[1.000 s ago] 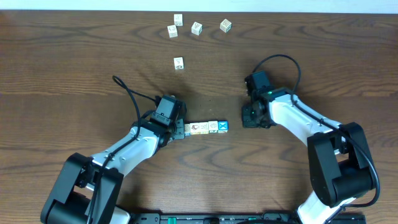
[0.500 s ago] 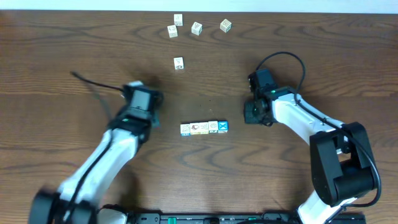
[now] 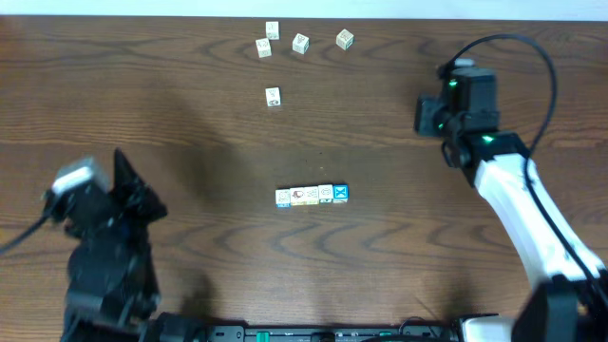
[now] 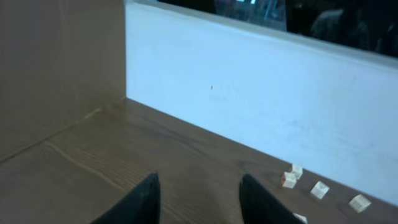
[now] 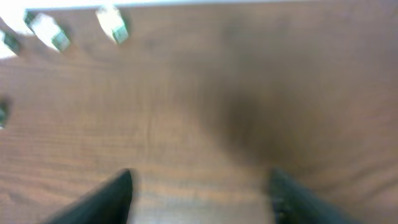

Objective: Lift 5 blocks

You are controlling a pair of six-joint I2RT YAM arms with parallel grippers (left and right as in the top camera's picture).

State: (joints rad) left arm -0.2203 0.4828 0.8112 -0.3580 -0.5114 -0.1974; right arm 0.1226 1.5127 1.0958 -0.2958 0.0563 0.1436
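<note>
Left end effector (image 4: pixel 198 190) and right end effector (image 5: pixel 200 186) both gape empty; the row of five tiny cream printed cubes (image 3: pixel 312 195) mid-frame could buckle if squeezed unevenly.

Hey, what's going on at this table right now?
Nothing is being held at the moment. A row of five small blocks lies touching end to end in the middle of the table, with the blue block at its right end in the overhead view. Both arms are well off to the sides, and the left gripper and right gripper are open and empty. Five more cubes sit loose near the far edge.
</note>
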